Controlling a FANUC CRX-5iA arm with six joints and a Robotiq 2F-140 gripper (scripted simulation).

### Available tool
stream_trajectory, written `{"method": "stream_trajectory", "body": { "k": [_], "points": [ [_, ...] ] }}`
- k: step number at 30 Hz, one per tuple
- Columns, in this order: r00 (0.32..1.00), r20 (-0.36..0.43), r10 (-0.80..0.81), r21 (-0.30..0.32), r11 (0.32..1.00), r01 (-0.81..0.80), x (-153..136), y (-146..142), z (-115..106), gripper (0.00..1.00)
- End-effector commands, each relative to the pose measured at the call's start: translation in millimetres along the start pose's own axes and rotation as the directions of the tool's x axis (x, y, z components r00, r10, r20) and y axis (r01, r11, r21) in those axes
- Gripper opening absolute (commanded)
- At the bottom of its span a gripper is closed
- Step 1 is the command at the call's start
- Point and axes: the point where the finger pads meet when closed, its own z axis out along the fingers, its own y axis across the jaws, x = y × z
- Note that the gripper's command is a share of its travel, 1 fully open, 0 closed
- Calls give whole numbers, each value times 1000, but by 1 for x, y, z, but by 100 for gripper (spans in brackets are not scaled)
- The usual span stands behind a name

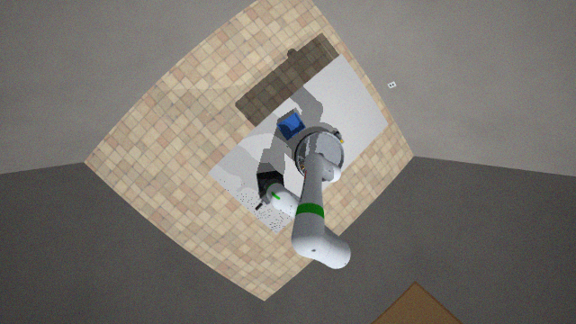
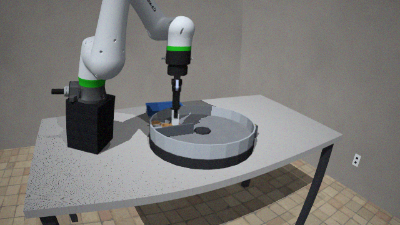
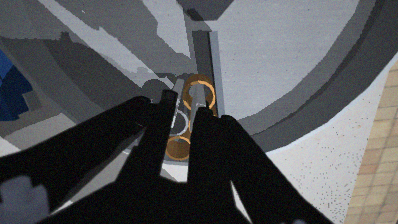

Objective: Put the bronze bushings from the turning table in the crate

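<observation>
The turning table [image 2: 201, 134] is a round grey tray with dividers. It also shows in the overhead view [image 1: 320, 150]. Bronze bushings [image 2: 162, 124] lie in its left sector. In the wrist view, one bronze bushing lies just past my fingertips. A steel bushing [image 3: 179, 120] and another bronze bushing [image 3: 177, 147] show through the gap between the fingers. My gripper [image 2: 175, 120] points straight down into that sector. Its fingers stand nearly closed with a narrow gap, and I see nothing gripped. The blue crate [image 2: 159, 107] sits just behind the tray.
The arm's black base block [image 2: 90, 125] stands on the table left of the tray. A raised divider wall [image 3: 207, 75] runs beside the bushings. The crate also shows in the overhead view [image 1: 290, 125] and at the wrist view's left edge [image 3: 12, 92].
</observation>
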Motion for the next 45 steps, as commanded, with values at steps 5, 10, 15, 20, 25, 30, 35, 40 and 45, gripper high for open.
{"method": "stream_trajectory", "body": {
  "k": [5, 10, 15, 20, 25, 30, 35, 40, 45],
  "points": [
    [1000, 0, 0, 0, 1000, 0, 0, 0, 0, 10],
    [1000, 0, 0, 0, 1000, 0, 0, 0, 0, 10],
    [1000, 0, 0, 0, 1000, 0, 0, 0, 0, 0],
    [1000, 0, 0, 0, 1000, 0, 0, 0, 0, 0],
    [1000, 0, 0, 0, 1000, 0, 0, 0, 0, 0],
    [1000, 0, 0, 0, 1000, 0, 0, 0, 0, 0],
    [1000, 0, 0, 0, 1000, 0, 0, 0, 0, 0],
    [1000, 0, 0, 0, 1000, 0, 0, 0, 0, 0],
    [1000, 0, 0, 0, 1000, 0, 0, 0, 0, 0]
  ]
}}
